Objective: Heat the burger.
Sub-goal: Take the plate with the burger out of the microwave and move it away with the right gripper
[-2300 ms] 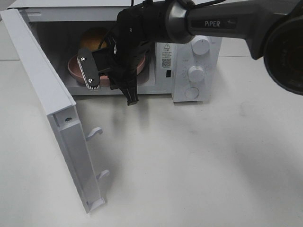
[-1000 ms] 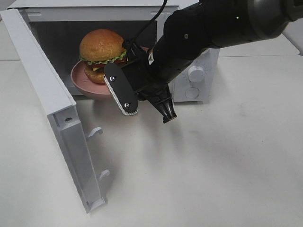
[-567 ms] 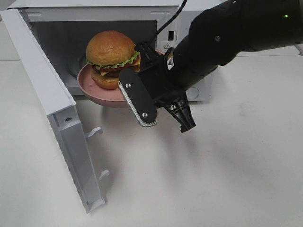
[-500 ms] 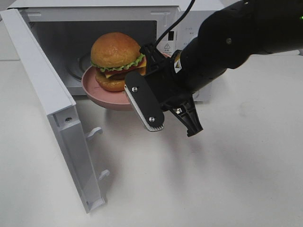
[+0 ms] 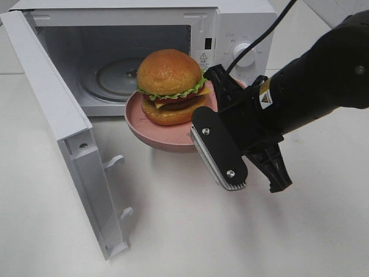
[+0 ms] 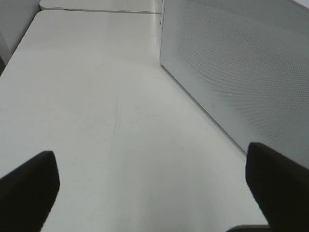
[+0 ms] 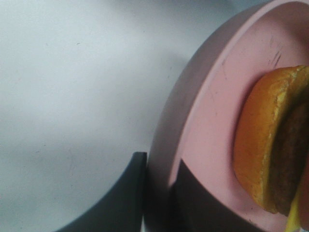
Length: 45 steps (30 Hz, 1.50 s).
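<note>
Two end effectors were at work: the left end effector [image 6: 154, 193] stood wide open, empty, above the bench [image 6: 96, 121] beside the microwave [image 5: 242, 23]. The microwave door [image 5: 63, 144] hung open. The burger [image 5: 171, 86] sat on the pink plate [image 5: 164, 135], lifted before the cavity, its rim pinched by the right end effector [image 7: 159, 193].

Burger [image 5: 170, 85] on pink plate [image 5: 161, 136], right hand [image 5: 212, 115] gripping rim, microwave [image 5: 242, 17] open

Burger [image 7: 270, 150] and pink plate [image 7: 212, 121] cropped in right wrist view
</note>
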Each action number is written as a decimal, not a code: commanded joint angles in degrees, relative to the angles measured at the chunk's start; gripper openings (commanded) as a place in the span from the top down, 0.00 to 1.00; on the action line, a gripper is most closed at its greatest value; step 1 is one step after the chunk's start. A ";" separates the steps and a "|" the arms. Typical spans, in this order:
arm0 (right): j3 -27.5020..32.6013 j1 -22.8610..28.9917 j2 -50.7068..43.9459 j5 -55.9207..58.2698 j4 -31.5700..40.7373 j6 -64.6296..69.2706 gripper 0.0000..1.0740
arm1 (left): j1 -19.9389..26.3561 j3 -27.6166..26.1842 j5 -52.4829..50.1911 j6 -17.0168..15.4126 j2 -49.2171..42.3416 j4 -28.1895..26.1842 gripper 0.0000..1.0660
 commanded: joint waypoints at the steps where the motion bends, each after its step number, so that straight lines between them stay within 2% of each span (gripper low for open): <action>1: 1.09 0.00 -3.27 -3.32 -0.29 0.34 1.00 | 0.00 0.11 -0.52 0.00 -0.46 -0.29 0.06; 11: 8.77 0.00 -13.24 -0.63 -0.29 0.80 1.00 | 0.00 0.11 -0.52 0.00 -0.46 -0.29 0.06; 31: 17.36 0.00 -29.28 5.73 -0.97 5.04 1.00 | 0.00 0.11 -0.52 0.00 -0.46 -0.29 0.06; 36: 20.40 0.00 -37.13 11.00 -4.30 10.20 1.00 | 0.00 0.11 -0.52 0.00 -0.46 -0.29 0.06; 45: 20.80 0.00 -43.54 17.88 -9.97 19.25 1.00 | 0.00 0.11 -0.52 0.00 -0.46 -0.29 0.06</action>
